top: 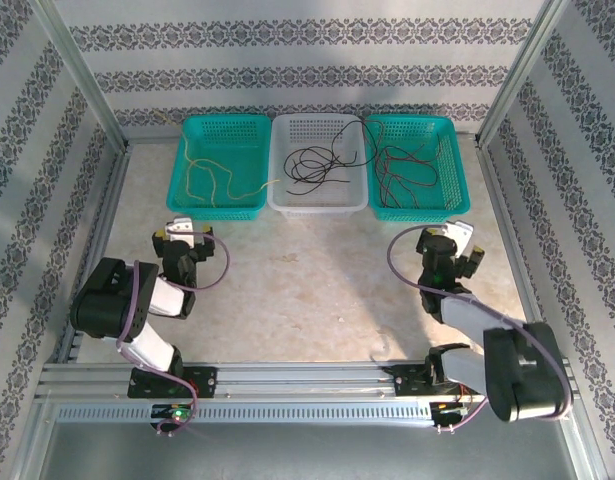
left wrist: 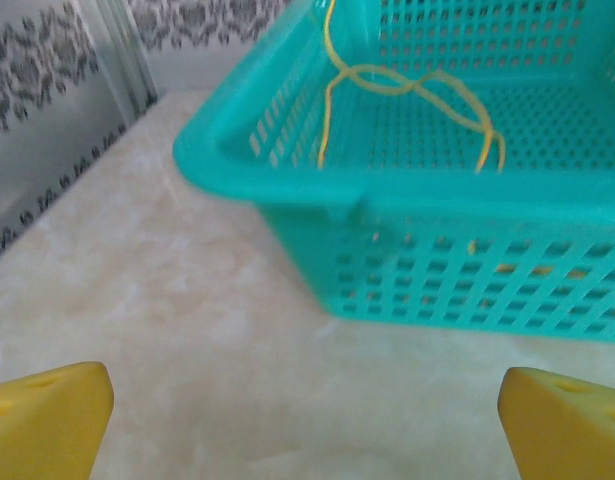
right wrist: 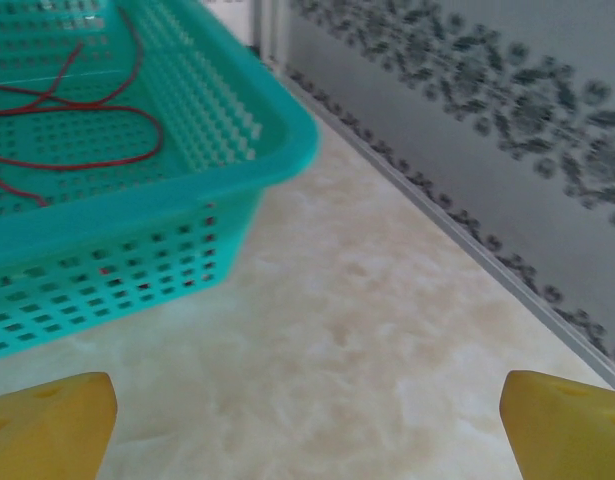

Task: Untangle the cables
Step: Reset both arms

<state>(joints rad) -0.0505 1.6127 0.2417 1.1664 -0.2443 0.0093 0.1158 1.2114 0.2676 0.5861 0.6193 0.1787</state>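
Cables sorted by colour: yellow cable in left basket, black cable in mid basket, red cable in right basket. Jaws apart, empty: left gripper, right gripper, near basket fronts. Judged: sorting done; nxt, retract arms.

Overhead camera, above and behind both arms, looks down on the whole desk. Each wrist camera sits low, facing forward. Beyond the left end effector, the left teal basket is close ahead. Beyond the right end effector, the right teal basket is close ahead. The overhead view shares both baskets.
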